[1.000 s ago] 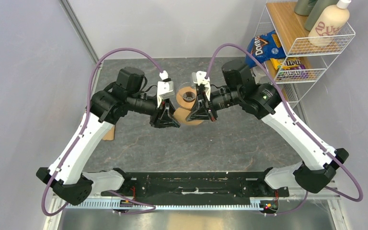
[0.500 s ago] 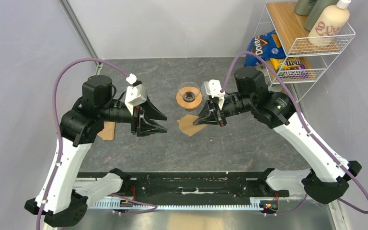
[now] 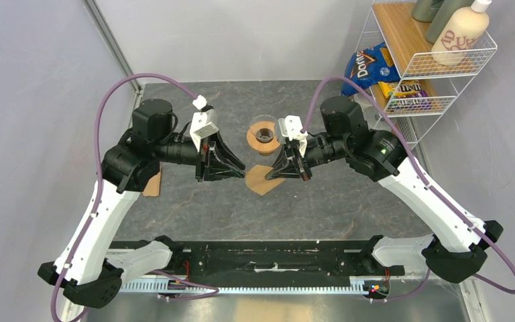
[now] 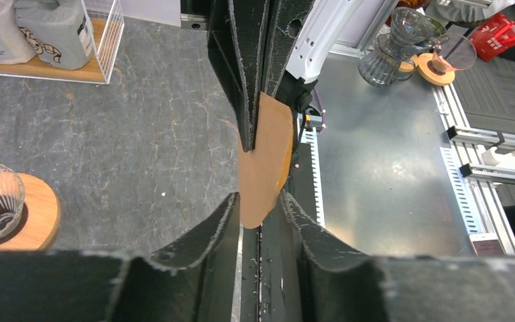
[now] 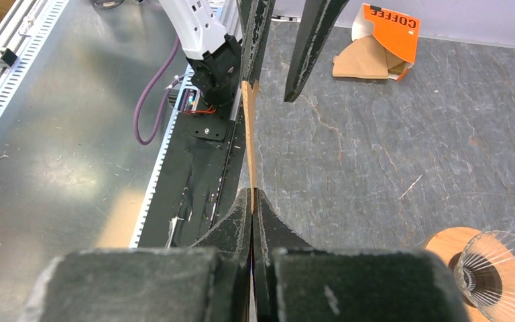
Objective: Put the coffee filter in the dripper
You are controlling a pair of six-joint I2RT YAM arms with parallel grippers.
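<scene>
The thin tan-brown paper coffee filter (image 3: 261,182) is held on edge beside the clear ribbed glass dripper with its wooden collar (image 3: 263,134). The right gripper (image 3: 270,173) pinches it tight; the left gripper (image 3: 243,171) straddles its free edge, fingers parted. Spreading it into a cone looks next, needing a gentle left pinch.

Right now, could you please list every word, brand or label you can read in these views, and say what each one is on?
"Doritos": on the blue chip bag.
"m&m's": on the yellow packet beside it.
"COFFEE": on the orange packet.
Too blurred to read: the script on the cream bottle, and the print on the white bags in the left wrist view.
</scene>
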